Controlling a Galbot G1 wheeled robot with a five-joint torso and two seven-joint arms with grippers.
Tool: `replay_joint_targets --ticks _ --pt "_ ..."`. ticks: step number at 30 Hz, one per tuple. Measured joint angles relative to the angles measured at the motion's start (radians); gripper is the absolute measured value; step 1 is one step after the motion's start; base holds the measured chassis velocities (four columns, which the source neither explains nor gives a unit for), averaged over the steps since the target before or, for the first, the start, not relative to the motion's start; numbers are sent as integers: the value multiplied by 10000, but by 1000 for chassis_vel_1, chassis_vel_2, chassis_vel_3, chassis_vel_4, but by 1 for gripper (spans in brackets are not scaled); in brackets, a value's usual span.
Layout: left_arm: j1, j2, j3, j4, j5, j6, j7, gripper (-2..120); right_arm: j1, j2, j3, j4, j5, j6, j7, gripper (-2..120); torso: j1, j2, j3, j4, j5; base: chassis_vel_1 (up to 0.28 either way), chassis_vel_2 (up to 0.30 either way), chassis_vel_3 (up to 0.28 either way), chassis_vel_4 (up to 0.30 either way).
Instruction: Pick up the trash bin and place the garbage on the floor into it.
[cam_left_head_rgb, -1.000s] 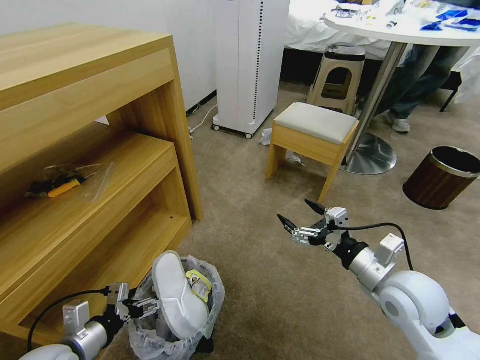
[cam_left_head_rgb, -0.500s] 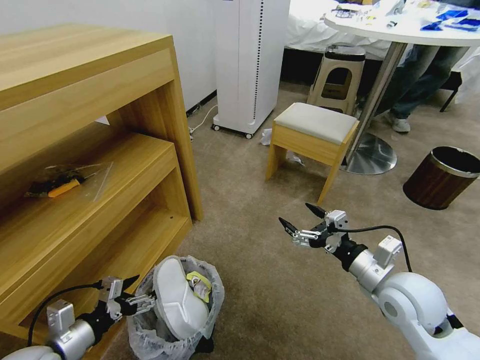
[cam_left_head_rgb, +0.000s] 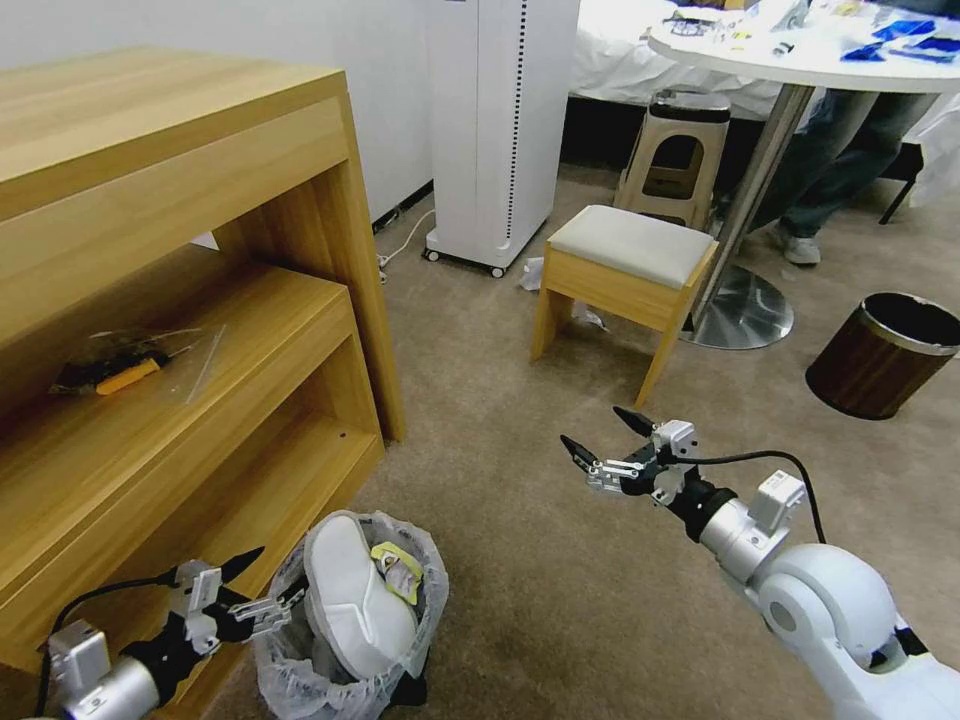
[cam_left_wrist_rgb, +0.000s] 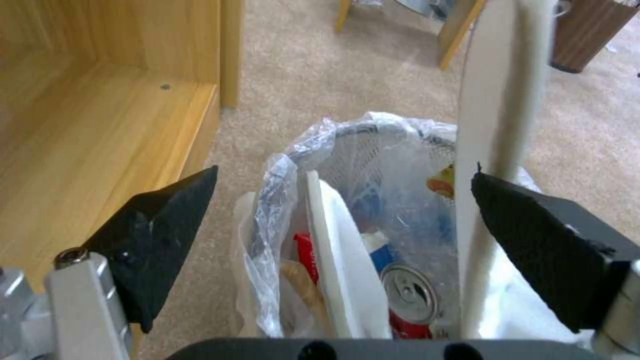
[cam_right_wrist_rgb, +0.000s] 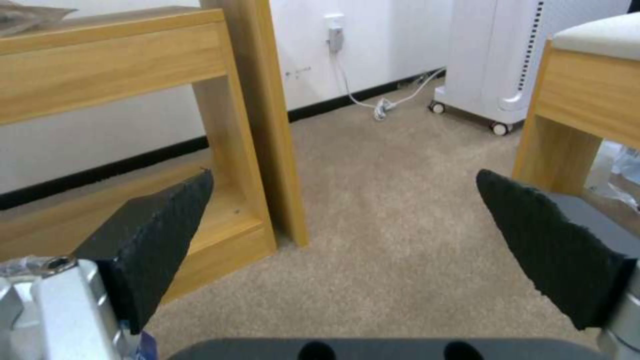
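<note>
The trash bin, black with a crinkly white bag, stands on the floor beside the wooden shelf unit. In it a white slipper stands on end next to a yellow wrapper. My left gripper is open just short of the bin's rim, touching nothing. In the left wrist view the bin lies between the open fingers, with slippers and a can inside. My right gripper hangs open and empty over bare carpet. Crumpled white garbage lies by the stool.
The wooden shelf unit fills the left side. A cushioned wooden stool, a white appliance on wheels, a round table's base and a brown wood-grain bin stand farther off. Open carpet lies between bin and stool.
My left gripper stayed open and rose away from the bin's rim. The bin stays on the floor. The right arm sank very slightly.
</note>
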Motion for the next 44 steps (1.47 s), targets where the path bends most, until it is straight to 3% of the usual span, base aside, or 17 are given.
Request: replay_joint_targets --ticks 9,13,20,27,32,33,35,39,44 --pt "981 -606 -1166 -272 -228 -521 295 100 76 25 -22 -147 -30 5 24 100 0 0 0 1 1 0 0 0 0" --pt "1328 -1147 -1730 -304 -590 -980 -157 100 29 119 24 -189 -128 37 53 100 0 1 0 1 0 0 0 0 0" --pt "1711 -1673 -2014 -249 -885 -1627 -899 100 -326 354 121 -33 -703 273 403 100 0 1 0 0 0 0 0 0 0" --pt "2405 -2066 -1642 -201 -1295 -2733 -2026 100 -1529 1007 186 743 -2043 769 1537 100 -1 0 -1 -1 0 0 0 0 0" --pt "3123 -2346 -538 -201 -1371 -4496 -3022 100 -2167 1841 -294 875 -3619 1349 3026 100 -1 1 -1 -1 0 0 0 0 0" --pt "3123 -2346 -538 -201 -1371 -4496 -3022 100 -2167 1841 -294 875 -3619 1349 3026 100 -1 1 -1 -1 0 0 0 0 0" --pt "3429 -2429 -56 -169 -1370 -5499 -3528 100 -2289 2277 -579 853 -4271 1721 3573 100 -1 1 -2 1 0 0 0 0 0" --pt "3438 -2480 200 -133 -1950 -6355 -4204 100 -2550 2686 -901 1026 -4902 2139 4017 100 -1 1 -1 1 -2 0 0 0 0" --pt "3286 -2495 181 -317 -2432 -6572 -4368 100 -2754 2904 -971 1224 -5268 2345 4038 100 0 0 -1 -1 -1 0 0 0 0"
